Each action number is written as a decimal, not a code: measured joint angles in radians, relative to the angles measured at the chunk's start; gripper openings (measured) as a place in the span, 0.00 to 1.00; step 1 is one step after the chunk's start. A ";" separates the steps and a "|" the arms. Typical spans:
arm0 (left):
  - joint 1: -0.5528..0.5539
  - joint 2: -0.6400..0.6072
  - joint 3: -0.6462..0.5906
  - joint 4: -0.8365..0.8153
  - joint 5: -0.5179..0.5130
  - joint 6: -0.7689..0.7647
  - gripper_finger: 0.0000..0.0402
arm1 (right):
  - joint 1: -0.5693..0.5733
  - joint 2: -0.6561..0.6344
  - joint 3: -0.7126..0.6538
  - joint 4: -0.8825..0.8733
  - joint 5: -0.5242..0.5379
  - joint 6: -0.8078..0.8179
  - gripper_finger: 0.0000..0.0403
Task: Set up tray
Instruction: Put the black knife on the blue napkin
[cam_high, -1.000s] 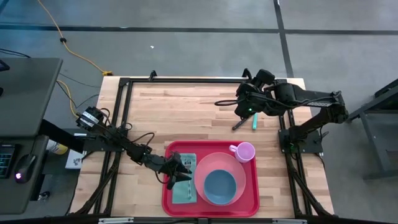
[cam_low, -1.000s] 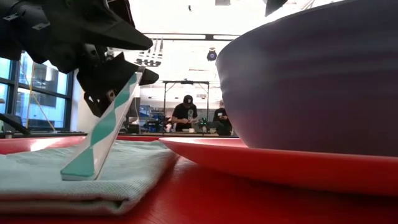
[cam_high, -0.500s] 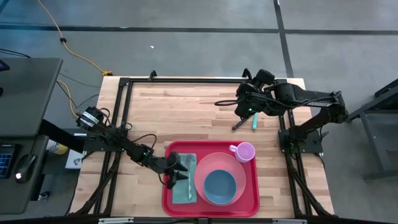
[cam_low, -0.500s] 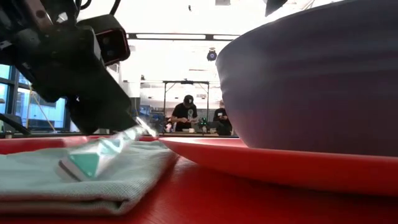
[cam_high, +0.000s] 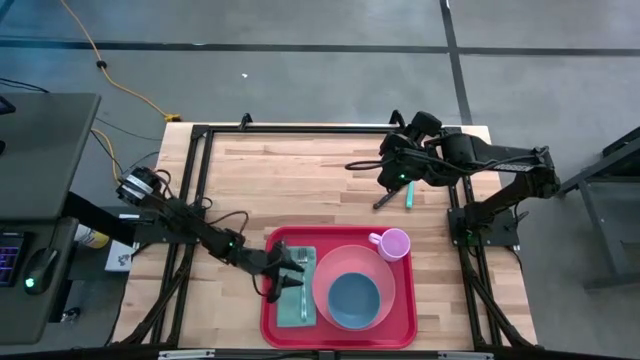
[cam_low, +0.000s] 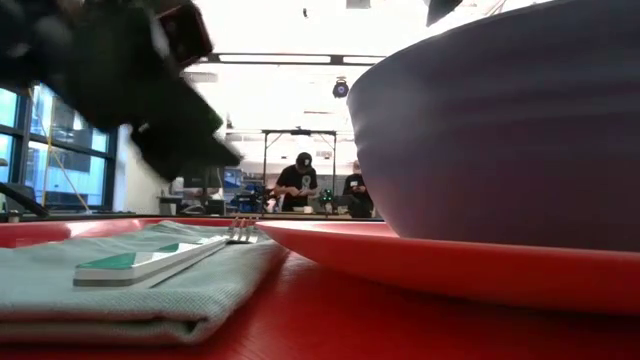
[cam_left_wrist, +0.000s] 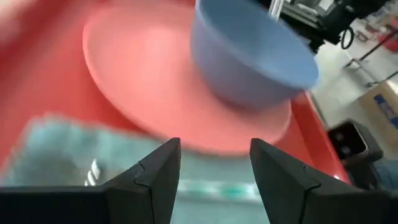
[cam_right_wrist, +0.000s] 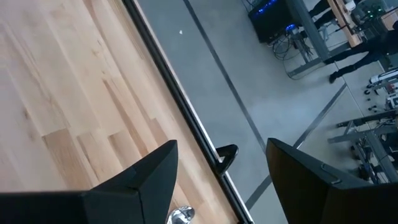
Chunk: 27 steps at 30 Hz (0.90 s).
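high view: tray (cam_high: 338, 335) sits at the near edge of the table (cam_high: 300, 170), right of centre. on it: a folded cloth (cam_high: 292, 310) at its left end, a pink plate (cam_high: 385, 270) carrying a blue bowl (cam_high: 353, 300), and a pink cup (cam_high: 392, 243). a fork (cam_low: 150, 262) lies flat on the cloth. left gripper (cam_high: 282, 278) hovers over the cloth, fingers apart, empty. right gripper (cam_high: 393, 180) waits at the far right of the table, fingers spread, beside a teal-handled utensil (cam_high: 408, 196).

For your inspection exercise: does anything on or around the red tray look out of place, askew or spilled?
Nothing is spilled. On the tray, the fork lies flat on the folded napkin beside the plate and bowl. One oddity: a teal-handled utensil lies off the tray, on the table under the right gripper.
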 joint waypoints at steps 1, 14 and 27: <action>0.014 -0.019 0.004 -0.013 0.000 0.050 0.56 | 0.000 0.000 0.000 -0.001 -0.006 0.000 0.56; 0.206 -0.319 0.172 -0.549 -0.369 0.747 0.56 | -0.013 0.000 0.001 -0.060 -0.203 0.071 0.56; 0.201 -0.499 0.204 -0.763 -0.581 0.964 0.56 | -0.110 0.000 0.001 -0.220 -0.397 0.056 0.56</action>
